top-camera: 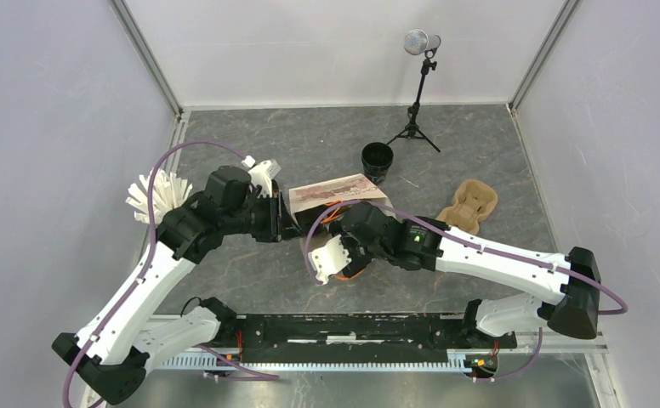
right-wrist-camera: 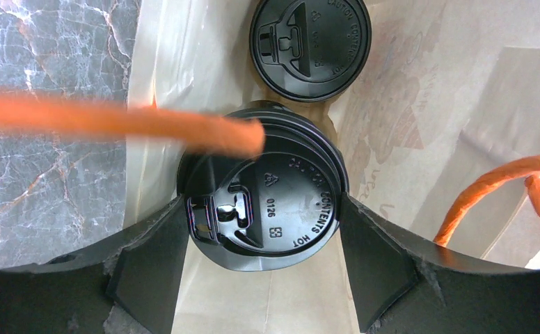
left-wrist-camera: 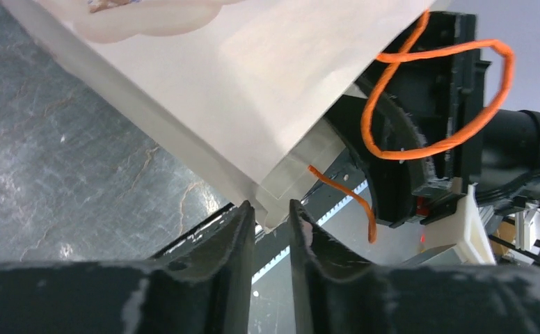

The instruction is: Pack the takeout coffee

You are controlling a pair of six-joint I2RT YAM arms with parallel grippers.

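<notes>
The right claw (right-wrist-camera: pixel 264 209) is clamped on a small black disposable cup with a round black plastic lid (right-wrist-camera: pixel 281 188). Its two dark fingers (right-wrist-camera: pixel 149 271) press on opposite sides just under the lid's rim. The cup is held straight out from the wrist, lid facing the camera. Its long axis is tilted and in line with the claw's reach, pointing down into the open mouth of the beige paper bag (left-wrist-camera: pixel 239 90). A second lidded black cup (right-wrist-camera: pixel 310 45) already stands inside the bag, just beyond the held one, the two lids nearly touching. Whether the held cup has reached the bag's floor cannot be told.

One orange cord handle (right-wrist-camera: pixel 114 120) crosses above the held lid on the claw's left. I judge it could snag the fingers as they withdraw.

The left claw (left-wrist-camera: pixel 273 223) has its fingers almost together, slightly open at the corner of the bag's upper rim. The bag leans above the grey marbled bench (right-wrist-camera: pixel 44 62). The right arm is plainly the one nearer the cups.

The step in hand looks like seating this cup beside its neighbour. The coming move probably calls for a straight descent along the cup's axis, then a release.

Behind the bag stands a third black cup (top-camera: pixel 378 161), apparently lidless. A brown moulded-pulp carrier (top-camera: pixel 469 206) lies to its right.
</notes>
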